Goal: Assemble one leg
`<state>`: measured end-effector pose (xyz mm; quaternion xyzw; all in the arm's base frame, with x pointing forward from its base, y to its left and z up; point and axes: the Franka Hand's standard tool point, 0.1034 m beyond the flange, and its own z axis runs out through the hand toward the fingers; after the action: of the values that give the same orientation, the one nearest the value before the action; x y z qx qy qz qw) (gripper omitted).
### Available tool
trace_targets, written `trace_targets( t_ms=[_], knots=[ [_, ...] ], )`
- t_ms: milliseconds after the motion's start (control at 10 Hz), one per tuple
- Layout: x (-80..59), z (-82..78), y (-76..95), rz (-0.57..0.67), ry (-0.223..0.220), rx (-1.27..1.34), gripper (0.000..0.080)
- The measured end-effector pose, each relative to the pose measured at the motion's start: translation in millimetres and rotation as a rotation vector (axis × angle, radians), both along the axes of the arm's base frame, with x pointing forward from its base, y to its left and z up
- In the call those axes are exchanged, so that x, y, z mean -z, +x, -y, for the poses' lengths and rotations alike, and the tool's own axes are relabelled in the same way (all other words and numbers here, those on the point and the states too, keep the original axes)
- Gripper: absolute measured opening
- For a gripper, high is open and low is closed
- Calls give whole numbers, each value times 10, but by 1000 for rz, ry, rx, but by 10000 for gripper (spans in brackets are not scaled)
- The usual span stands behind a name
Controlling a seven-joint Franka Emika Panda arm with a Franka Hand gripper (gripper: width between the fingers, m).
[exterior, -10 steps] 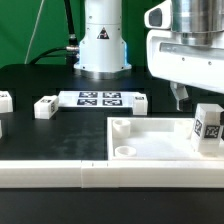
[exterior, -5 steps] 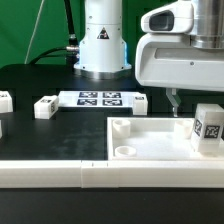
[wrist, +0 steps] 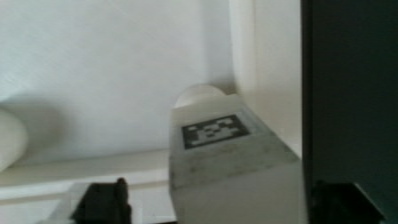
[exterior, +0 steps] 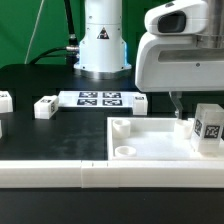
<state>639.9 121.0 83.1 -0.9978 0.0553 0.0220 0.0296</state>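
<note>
A leg [exterior: 207, 128], a small white block with a square tag, stands upright on the right part of the large white panel [exterior: 150, 140]. My gripper [exterior: 179, 108] hangs just above the panel, around this leg, with a finger on each side. In the wrist view the leg [wrist: 228, 150] fills the space between my two dark fingers [wrist: 107, 200], with a gap on each side. The gripper [wrist: 222, 208] is open and holds nothing.
Two more legs [exterior: 45, 106] [exterior: 5, 100] lie on the black table at the exterior view's left. The marker board [exterior: 100, 98] lies in front of the robot base [exterior: 103, 45]. A white rail [exterior: 70, 172] runs along the front edge.
My hand has turned nearly in place. The leg and panel have not moved.
</note>
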Motion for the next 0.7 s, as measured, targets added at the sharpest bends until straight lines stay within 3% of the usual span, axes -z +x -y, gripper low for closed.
trace_targets(
  t_ms=[200,600,700],
  knots=[
    [0,6,1,0,0,1,290],
    [4,14,4,-3,4,79,291],
    [8,44,15,-3,17,238,291]
  ],
)
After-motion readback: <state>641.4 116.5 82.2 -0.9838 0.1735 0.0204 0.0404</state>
